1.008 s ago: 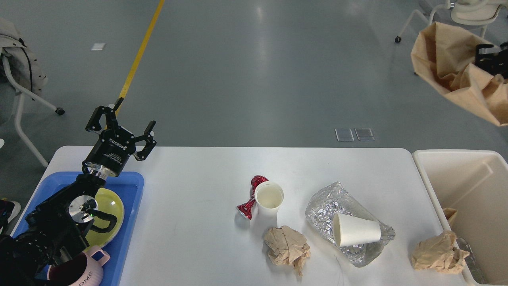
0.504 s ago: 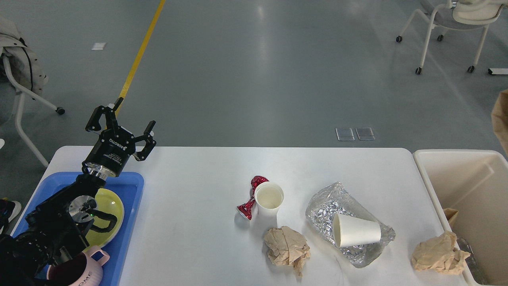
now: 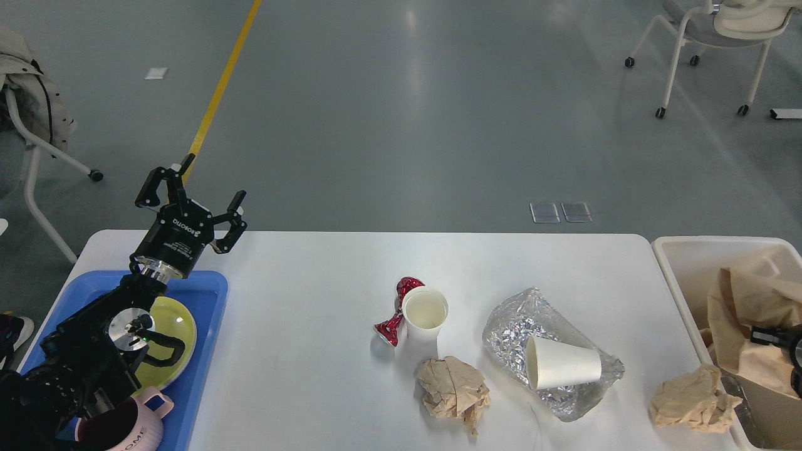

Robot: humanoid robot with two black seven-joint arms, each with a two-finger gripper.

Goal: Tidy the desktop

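The white desktop (image 3: 301, 351) carries a twisted red wrapper (image 3: 393, 316), an upright paper cup (image 3: 425, 313), a crumpled brown paper ball (image 3: 452, 391), and a foil bag (image 3: 532, 326) with a second paper cup (image 3: 561, 364) lying on it. Another brown paper ball (image 3: 692, 401) lies at the right edge. My left gripper (image 3: 193, 189) hangs open and empty over the back left corner. At the far right only a dark bit of my right gripper (image 3: 783, 341) shows, low inside the cream bin (image 3: 673, 263) against a large brown paper bag (image 3: 745, 307); its fingers are hidden.
A blue tray (image 3: 210, 351) at the left holds a yellow-green plate (image 3: 175, 329) and a pink mug (image 3: 135, 429), partly under my left arm. Chairs stand on the grey floor beyond the table, at the far left and back right.
The brown paper bag and my right gripper went from high at the upper right, out past the right edge, down into the cream bin. My left arm has not moved.
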